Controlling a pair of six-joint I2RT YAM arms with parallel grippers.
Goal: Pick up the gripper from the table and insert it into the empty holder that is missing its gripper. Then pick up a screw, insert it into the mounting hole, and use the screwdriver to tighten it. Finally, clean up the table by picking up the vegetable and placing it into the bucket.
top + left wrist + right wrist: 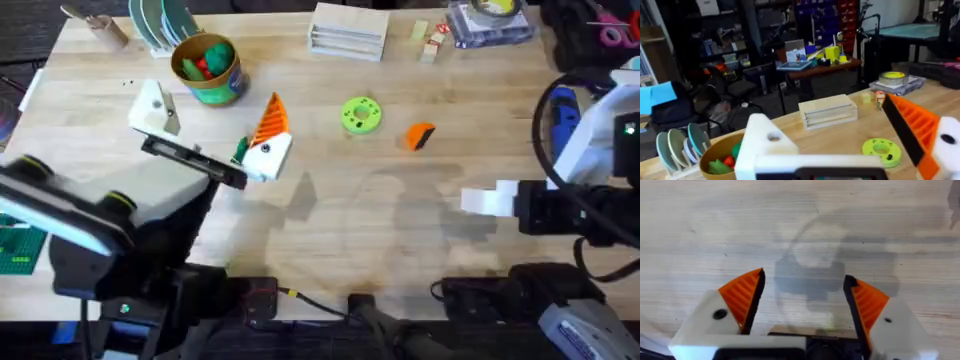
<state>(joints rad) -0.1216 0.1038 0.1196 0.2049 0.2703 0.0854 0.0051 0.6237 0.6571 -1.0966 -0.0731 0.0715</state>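
I must first take the gripper [421, 135], which lies alone on the table [400, 230] beside the green disc [361, 115]. The right gripper [802, 297] hovers low over bare wood, fingers spread wide. The left gripper [215, 130], also spread, has the empty holder [155, 108] near the bucket [208, 68].

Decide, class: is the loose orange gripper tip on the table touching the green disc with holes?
Apart. The overhead view shows bare wood between the gripper and the green disc, each lying separately on the table.
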